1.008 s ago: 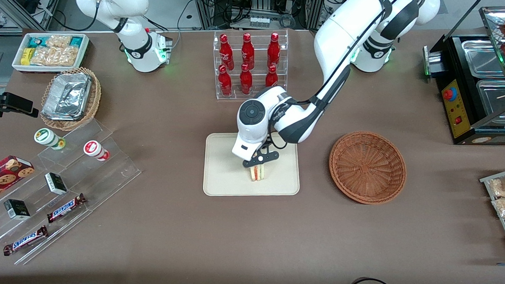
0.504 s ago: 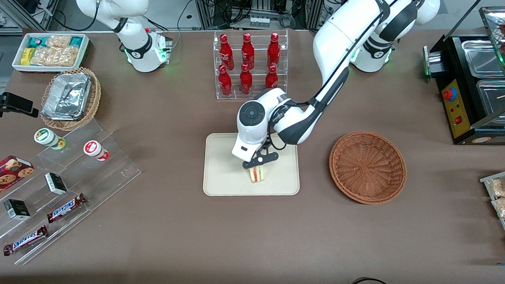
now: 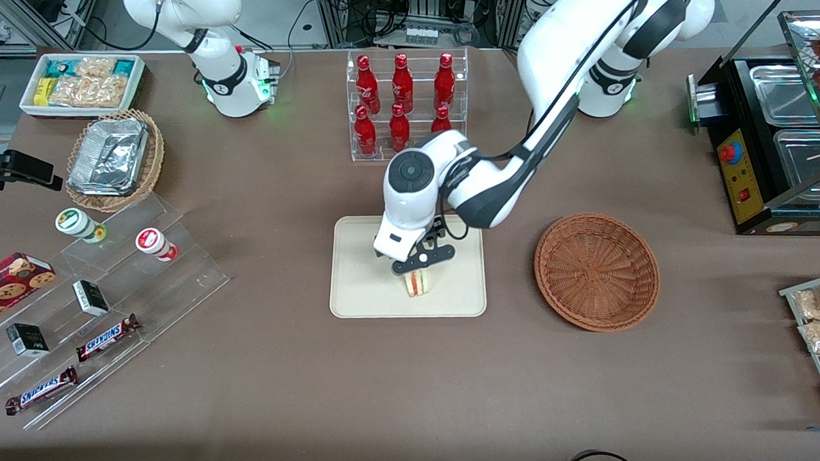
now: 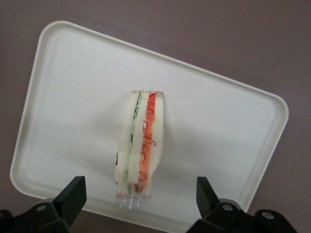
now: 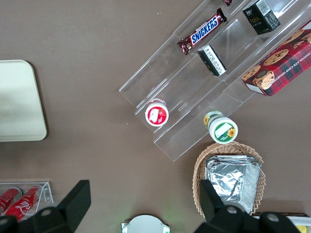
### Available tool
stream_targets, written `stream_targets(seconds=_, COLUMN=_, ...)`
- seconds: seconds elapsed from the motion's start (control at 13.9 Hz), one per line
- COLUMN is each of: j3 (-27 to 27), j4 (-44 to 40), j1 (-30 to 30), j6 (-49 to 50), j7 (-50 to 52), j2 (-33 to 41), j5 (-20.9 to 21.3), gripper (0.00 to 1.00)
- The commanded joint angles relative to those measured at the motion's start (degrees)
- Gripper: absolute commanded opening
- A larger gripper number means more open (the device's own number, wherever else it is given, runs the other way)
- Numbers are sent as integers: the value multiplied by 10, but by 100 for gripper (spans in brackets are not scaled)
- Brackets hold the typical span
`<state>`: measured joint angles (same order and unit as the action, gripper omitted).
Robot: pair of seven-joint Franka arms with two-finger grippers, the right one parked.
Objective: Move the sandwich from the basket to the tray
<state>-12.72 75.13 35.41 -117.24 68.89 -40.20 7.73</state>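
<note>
The sandwich (image 3: 418, 283) (image 4: 140, 145) stands on its edge on the cream tray (image 3: 360, 283) (image 4: 73, 97), showing white bread with red, orange and green layers in clear wrap. My gripper (image 3: 419, 263) (image 4: 138, 196) hovers just above it, open, its two black fingers (image 4: 73, 194) wide on either side and not touching it. The round reddish-brown basket (image 3: 597, 270) lies empty beside the tray, toward the working arm's end of the table.
A clear rack of red bottles (image 3: 404, 104) stands farther from the camera than the tray. Toward the parked arm's end are an acrylic stepped shelf (image 3: 100, 301) with snacks, a wicker basket of foil trays (image 3: 114, 159) and a white bin (image 3: 82, 82). A black food warmer (image 3: 781, 134) stands at the working arm's end.
The gripper has let go and risen slightly above the sandwich, which stays standing on the tray; the arm's upper links have lifted.
</note>
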Motion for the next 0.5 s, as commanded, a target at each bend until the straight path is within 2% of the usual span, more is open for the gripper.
stream_targets(seconds=0.0, j3=4, j4=8, j1=-4, j6=19, j7=0, j2=45, j5=3, gripper=100)
stream_targets(seconds=0.22, j3=3, j4=12, j1=-31, j6=66, j7=-86, j2=75, j5=0, gripper=100)
stream_targets(seconds=0.43, j3=3, j4=38, j1=-64, j6=113, j7=-100, j2=111, j5=0, gripper=100)
